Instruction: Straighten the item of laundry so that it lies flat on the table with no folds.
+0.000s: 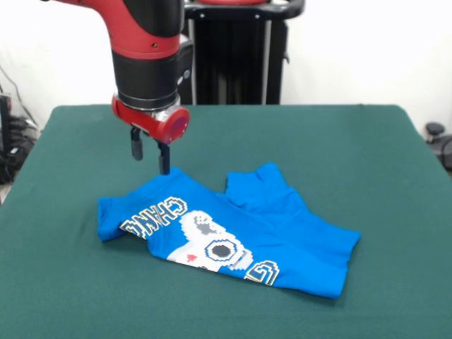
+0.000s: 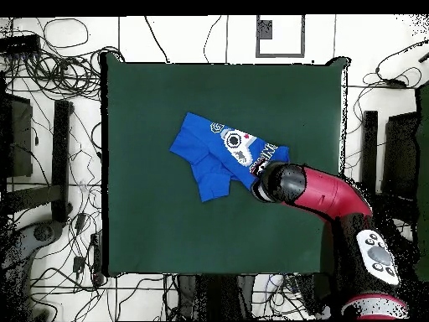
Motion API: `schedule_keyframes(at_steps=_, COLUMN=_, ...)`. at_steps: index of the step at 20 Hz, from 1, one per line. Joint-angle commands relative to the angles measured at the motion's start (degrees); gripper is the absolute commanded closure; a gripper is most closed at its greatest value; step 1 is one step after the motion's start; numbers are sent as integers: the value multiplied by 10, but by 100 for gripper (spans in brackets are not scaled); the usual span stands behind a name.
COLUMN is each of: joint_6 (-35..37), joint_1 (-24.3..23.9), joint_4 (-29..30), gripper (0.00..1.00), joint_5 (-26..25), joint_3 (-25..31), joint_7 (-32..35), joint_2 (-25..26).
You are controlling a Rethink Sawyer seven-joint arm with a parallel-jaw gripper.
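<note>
Nearest the front-view camera lies bare green table (image 1: 63, 296), and just beyond it the near hem of the blue T-shirt (image 1: 233, 233), which sits crumpled a little off the table's middle with its pixel graphic (image 1: 215, 247) facing up. By my reading, 1 layer is doubled over the print, since the lettering (image 1: 152, 215) runs up a raised slope and breaks off at a crease, and a plain blue flap, probably a sleeve or the back panel, juts up behind it toward the far side. So the shirt is far from flat, and I judge the task hardly begun. Beyond the shirt's far ridge hangs my pincer (image 1: 150, 151), its 2 dark fingers spread with a clear gap between them and nothing in them, the longer tip just at the raised edge of the cloth; I cannot tell whether it touches. From above, my wrist covers that spot, so the overhead view does not settle it either. Risks from here, as I judge them: if I close on that ridge I may pinch 2 or more layers at once, and a pull would then drag the whole bundle across the felt-like cover instead of opening the fold. Going down too deep could catch the table covering along with the shirt. Gripping only the very edge could let the fabric slip free part way and fall into a fresh crease.
</note>
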Motion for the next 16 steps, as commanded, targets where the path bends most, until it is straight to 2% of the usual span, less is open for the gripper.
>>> schedule_keyframes(at_steps=1, joint_6=-34, joint_1=9, joint_4=34, gripper=0, joint_5=30, joint_3=28, joint_7=87, joint_2=42)
schedule_keyframes(at_steps=8, joint_6=-63, joint_1=-2, joint_4=47, gripper=0, joint_5=32, joint_3=33, joint_7=88, joint_2=52)
schedule_keyframes(at_steps=16, joint_6=-31, joint_1=7, joint_4=31, gripper=0, joint_5=38, joint_3=29, joint_7=84, joint_2=46)
